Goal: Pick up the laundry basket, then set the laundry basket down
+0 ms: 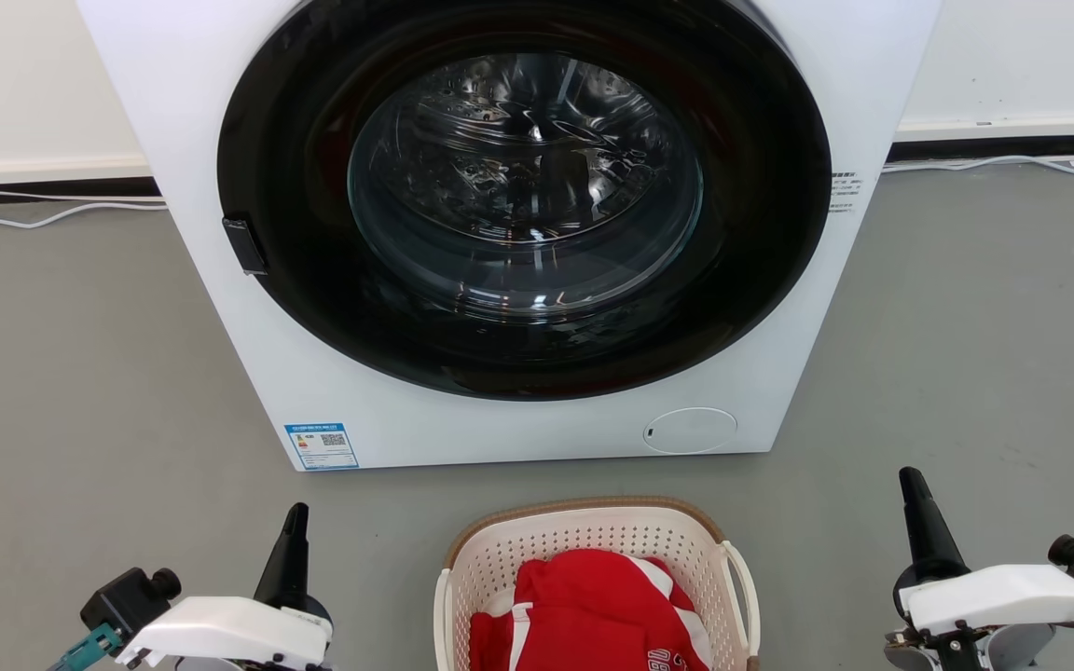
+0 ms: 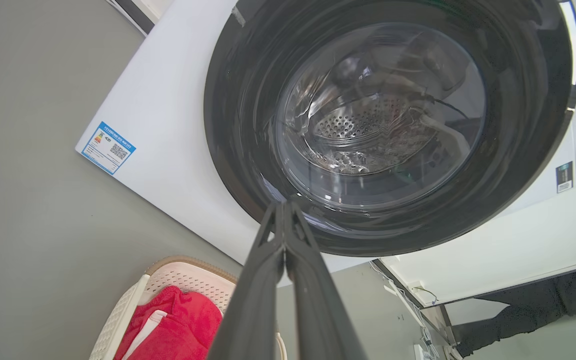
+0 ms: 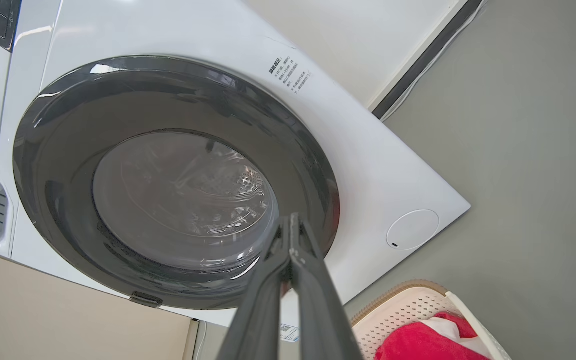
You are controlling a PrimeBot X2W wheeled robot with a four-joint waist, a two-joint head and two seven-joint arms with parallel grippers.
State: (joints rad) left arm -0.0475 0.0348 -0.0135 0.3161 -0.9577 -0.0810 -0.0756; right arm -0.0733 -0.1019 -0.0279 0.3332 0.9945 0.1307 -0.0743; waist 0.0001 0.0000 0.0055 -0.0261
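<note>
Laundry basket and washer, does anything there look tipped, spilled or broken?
Nothing stands out. The laundry basket sits upright on the floor before the washing machine, a red garment inside it, nothing spilled around it.

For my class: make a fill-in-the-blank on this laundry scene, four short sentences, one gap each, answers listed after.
The laundry basket stands on the floor in front of the ____. The cloth lying in it is mostly ____. The round glass door is ____. The jaws of the left gripper and right gripper are both ____, holding nothing.
Missing words: washing machine; red; closed; shut.
</note>
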